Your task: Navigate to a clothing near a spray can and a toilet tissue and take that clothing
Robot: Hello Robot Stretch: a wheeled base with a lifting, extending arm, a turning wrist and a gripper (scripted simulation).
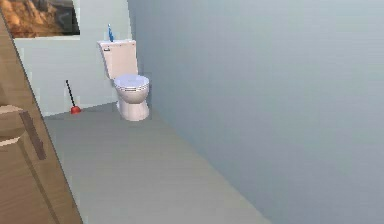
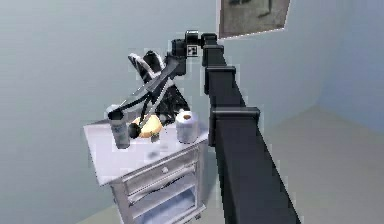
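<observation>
Clothing (image 2: pixel 165 92), a black-and-white crumpled heap, sits at the back of a small white table's (image 2: pixel 100 146) top, left of centre in the arm side view. In front of it a grey spray can (image 2: pixel 118 130) stands at the left, a white toilet tissue roll (image 2: pixel 186 128) at the right, and a small yellowish thing (image 2: pixel 152 128) lies between them. The dark arm (image 2: pixel 235 130) rises from the bottom edge just right of the table, close along its right side. The gripper (image 2: pixel 128 102) reaches down-left across the heap toward the can. I cannot tell whether it holds anything or what state its grip is in. A framed picture (image 2: pixel 255 15) hangs at the upper right, and grey floor (image 2: pixel 340 150) lies open at the right.

In the forward view, bare grey floor (image 1: pixel 130 165) runs up the middle to a white toilet (image 1: pixel 130 92) against the far wall. A blue bottle (image 1: pixel 110 33) stands on its tank and a red plunger (image 1: pixel 72 98) to its left. A long blue-grey wall (image 1: pixel 280 100) closes the right side, and a brown door (image 1: pixel 20 150) fills the lower left edge. A wall picture (image 1: pixel 45 18) sits at the upper left.
</observation>
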